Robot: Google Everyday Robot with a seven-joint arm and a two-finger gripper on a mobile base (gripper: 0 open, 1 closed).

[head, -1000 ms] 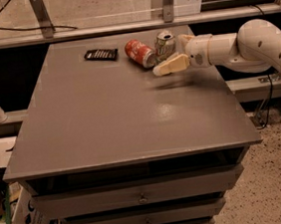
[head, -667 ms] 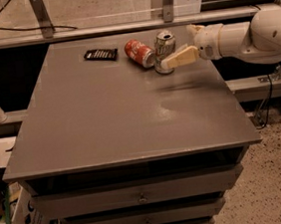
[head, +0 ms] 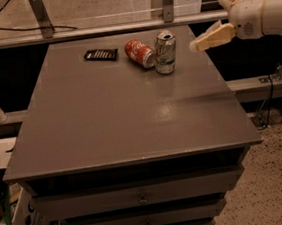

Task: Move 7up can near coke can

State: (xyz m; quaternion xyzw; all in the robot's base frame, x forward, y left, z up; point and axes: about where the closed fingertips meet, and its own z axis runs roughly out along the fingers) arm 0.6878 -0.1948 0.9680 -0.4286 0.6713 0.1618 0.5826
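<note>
My claw [head: 207, 23] hangs spread and empty, past the right edge of the table [head: 133, 130]. Near it on its left the 7up can [head: 165, 52] stands upright. Just beyond that, the coke can [head: 140, 53] lies on its side. If I swung carelessly to the left I could topple the standing can or set the lying one rolling. Whether either can holds any drink, I cannot tell.

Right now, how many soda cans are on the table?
2. The 7up can stands upright near the table's far edge; the coke can lies on its side right beside it. The gripper hangs open off the table's right side. None look hidden.
</note>
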